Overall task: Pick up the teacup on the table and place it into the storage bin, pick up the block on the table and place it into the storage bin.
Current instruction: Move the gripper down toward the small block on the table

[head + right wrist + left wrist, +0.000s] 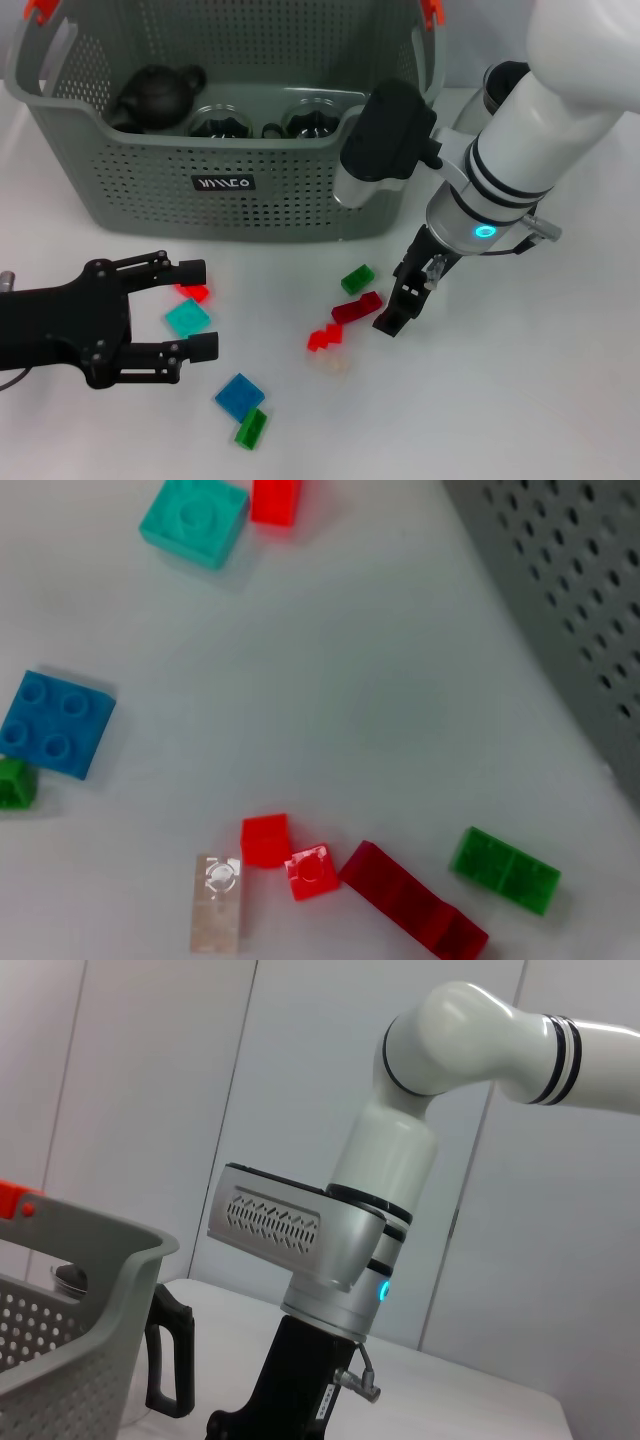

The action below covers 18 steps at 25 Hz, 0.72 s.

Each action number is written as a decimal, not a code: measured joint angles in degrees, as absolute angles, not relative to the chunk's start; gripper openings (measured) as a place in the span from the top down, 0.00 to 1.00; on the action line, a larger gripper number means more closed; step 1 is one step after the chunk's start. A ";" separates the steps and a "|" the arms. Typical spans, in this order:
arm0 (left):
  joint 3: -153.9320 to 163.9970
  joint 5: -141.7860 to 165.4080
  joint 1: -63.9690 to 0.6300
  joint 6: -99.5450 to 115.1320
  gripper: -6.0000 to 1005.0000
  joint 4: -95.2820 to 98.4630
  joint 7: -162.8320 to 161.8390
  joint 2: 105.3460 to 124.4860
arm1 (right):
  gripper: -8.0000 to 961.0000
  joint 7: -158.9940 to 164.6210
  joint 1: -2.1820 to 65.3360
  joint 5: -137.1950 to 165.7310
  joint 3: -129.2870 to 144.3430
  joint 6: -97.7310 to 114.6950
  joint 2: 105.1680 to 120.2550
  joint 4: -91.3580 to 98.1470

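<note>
Right gripper [404, 300], fingers seemingly pressed together, is lowered beside the dark red elongated plastic block [357, 307] mid-table, probably for grasping, while the spread left gripper [190, 308] is parked before the grey-green perforated storage bin [120, 170] at the far edge.

Plastics dominate; finishes run from matt to glossy.
We note the storage bin [150, 150] as matt grey-green plastic, walls perforated, with glossy orange-red clips [432, 10] and a smooth black label [223, 183]. Inside, the teapot [155, 97] looks dark with a dull sheen, and the two cups [222, 122] look like clear, reflective glass. The blocks are smooth studded plastic: the dark red one [412, 900] translucent, the teal one [195, 518] opaque and satiny, the clear one [217, 903] see-through. The table [520, 400] is smooth, matt white. We log the right arm's shell [470, 1035] as glossy white, its wrist housing [290, 1235] as silver metallic; the left gripper [185, 310] is matt black.
</note>
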<state>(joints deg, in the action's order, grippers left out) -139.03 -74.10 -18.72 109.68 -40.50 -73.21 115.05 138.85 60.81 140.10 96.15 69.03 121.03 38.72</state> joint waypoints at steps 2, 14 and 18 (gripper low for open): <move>-138.99 -74.10 -18.72 109.52 0.14 -40.50 -73.21 115.05 | 0.21 138.96 60.70 139.30 97.21 68.31 121.03 38.70; -139.02 -74.10 -18.80 109.33 0.15 -39.70 -73.21 115.05 | 0.25 139.20 60.54 138.47 100.15 65.80 121.18 37.72; -139.11 -74.10 -18.81 109.25 0.15 -39.70 -73.21 115.05 | 0.26 139.21 60.53 138.13 100.52 65.57 121.20 37.71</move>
